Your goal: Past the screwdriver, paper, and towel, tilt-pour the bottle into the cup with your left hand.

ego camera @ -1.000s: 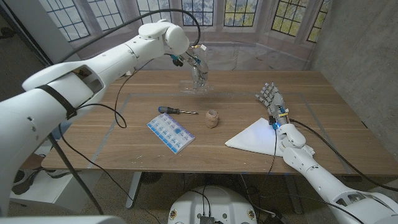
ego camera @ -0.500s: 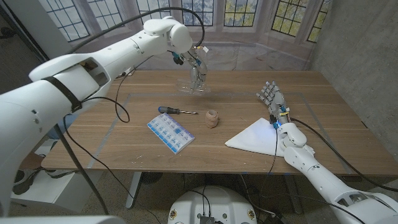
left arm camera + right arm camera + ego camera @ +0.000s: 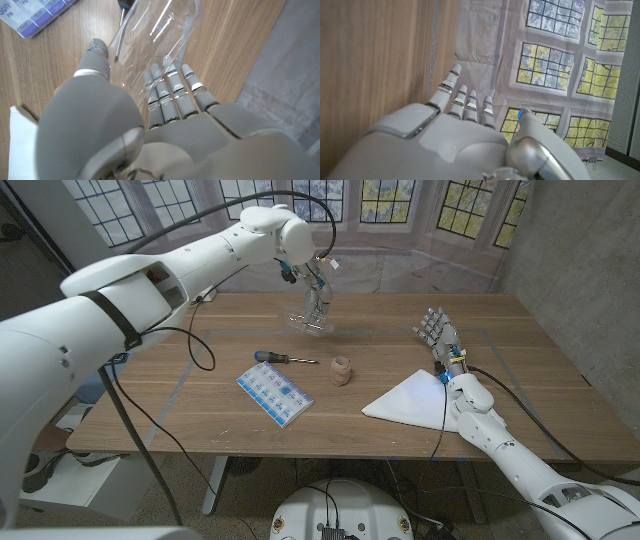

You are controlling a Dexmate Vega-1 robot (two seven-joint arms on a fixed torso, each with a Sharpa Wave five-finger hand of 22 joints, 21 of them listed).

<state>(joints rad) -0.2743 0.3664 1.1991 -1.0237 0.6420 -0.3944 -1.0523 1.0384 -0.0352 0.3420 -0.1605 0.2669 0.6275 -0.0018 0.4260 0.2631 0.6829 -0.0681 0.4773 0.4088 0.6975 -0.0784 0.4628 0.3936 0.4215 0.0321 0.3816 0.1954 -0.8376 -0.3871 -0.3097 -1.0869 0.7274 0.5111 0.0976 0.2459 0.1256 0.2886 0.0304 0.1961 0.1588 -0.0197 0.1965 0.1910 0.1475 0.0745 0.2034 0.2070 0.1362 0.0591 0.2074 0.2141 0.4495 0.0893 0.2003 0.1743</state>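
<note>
Gripping the clear bottle (image 3: 150, 45), the left hand (image 3: 316, 292) has its fingers (image 3: 172, 92) clamped around it. Smooth plastic could slip mid-tilt and miss the cup. The right hand (image 3: 437, 335) waits with fingers apart.

The bottle (image 3: 316, 306) is clear plastic, so the wood shows through it. It is off the table and tilted. The cup (image 3: 342, 370) is small and tan, and it stands upright on the table. The bottle is well behind the cup, farther from the robot and a bit to its left, not over the cup.
</note>
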